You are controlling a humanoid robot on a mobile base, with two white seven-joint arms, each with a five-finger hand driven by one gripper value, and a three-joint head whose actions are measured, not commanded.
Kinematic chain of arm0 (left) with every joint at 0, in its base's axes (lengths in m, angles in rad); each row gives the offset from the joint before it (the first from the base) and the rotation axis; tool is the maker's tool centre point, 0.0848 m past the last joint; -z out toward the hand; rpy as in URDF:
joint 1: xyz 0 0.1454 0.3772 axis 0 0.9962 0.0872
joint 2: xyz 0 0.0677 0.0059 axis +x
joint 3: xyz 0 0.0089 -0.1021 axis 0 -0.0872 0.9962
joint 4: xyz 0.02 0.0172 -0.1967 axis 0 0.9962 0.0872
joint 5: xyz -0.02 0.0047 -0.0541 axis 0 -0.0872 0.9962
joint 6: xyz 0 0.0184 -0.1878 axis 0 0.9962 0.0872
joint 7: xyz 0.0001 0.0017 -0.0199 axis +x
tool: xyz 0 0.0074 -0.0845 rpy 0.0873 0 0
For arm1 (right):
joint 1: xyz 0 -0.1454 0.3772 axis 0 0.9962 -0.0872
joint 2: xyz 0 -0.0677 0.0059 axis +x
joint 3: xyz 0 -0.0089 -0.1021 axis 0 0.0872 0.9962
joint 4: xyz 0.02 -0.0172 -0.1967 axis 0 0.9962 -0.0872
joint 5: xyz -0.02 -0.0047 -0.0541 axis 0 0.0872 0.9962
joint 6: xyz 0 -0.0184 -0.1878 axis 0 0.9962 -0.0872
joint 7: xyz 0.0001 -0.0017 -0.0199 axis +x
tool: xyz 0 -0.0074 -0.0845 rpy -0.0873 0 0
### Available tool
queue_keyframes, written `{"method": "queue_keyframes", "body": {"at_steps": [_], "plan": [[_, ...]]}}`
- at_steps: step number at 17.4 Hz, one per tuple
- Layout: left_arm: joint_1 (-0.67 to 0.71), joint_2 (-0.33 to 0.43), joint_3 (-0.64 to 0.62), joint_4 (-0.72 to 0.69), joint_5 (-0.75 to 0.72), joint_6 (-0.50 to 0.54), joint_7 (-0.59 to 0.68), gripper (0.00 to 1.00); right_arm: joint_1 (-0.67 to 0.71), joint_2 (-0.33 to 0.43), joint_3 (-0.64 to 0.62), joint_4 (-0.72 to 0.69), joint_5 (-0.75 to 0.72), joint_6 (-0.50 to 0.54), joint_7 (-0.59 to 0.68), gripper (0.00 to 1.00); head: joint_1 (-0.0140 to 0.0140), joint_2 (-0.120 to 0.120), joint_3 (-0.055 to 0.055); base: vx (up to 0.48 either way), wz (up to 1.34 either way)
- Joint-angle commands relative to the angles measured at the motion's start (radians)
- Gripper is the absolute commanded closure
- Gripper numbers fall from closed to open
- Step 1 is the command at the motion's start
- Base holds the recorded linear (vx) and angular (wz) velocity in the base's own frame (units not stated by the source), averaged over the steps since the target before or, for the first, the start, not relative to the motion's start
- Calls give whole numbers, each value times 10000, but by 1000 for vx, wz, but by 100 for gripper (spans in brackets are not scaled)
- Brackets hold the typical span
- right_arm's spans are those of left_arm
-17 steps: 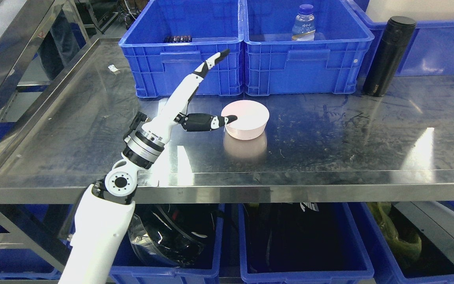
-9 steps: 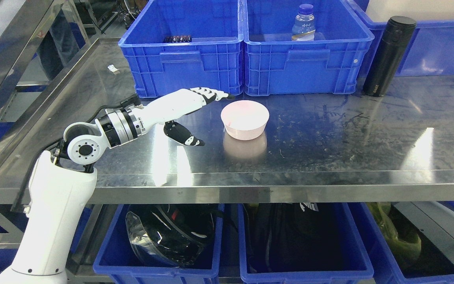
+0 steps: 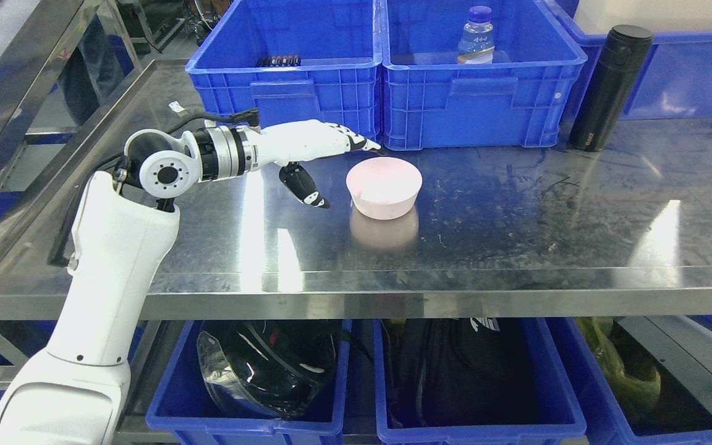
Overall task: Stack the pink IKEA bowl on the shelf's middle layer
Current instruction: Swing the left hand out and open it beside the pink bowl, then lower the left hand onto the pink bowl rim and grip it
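Pink bowl (image 3: 384,186): upright on shelf (image 3: 517,210). Left hand (image 3: 319,154) at its 9 o'clock, spread, empty. You hold fingers open beside the rim.

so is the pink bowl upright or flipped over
Upright. The pink bowl sits on the steel shelf with its open rim facing up and its inside visible. The left robot hand beside it is open, not holding it.
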Motion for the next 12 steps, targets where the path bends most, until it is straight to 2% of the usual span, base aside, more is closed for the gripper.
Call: {"method": "queue_keyframes", "body": {"at_steps": [1, 5, 7, 12], "plan": [[-1048, -1026, -1864, 2552, -268, -7, -115, 15, 47, -175, 0, -175, 0, 0, -7, 0, 0, 0, 0, 0, 0], [-1216, -1639, -2280, 3304, -711, -37, -131, 16, 47, -175, 0, -175, 0, 0, -7, 0, 0, 0, 0, 0, 0], [-1355, -2176, -2280, 3749, -1172, -98, -131, 17, 47, -175, 0, -175, 0, 0, -7, 0, 0, 0, 0, 0, 0], [-1831, -2622, -2035, 4518, -2460, -191, -131, 25, 47, -175, 0, -175, 0, 0, -7, 0, 0, 0, 0, 0, 0]]}}
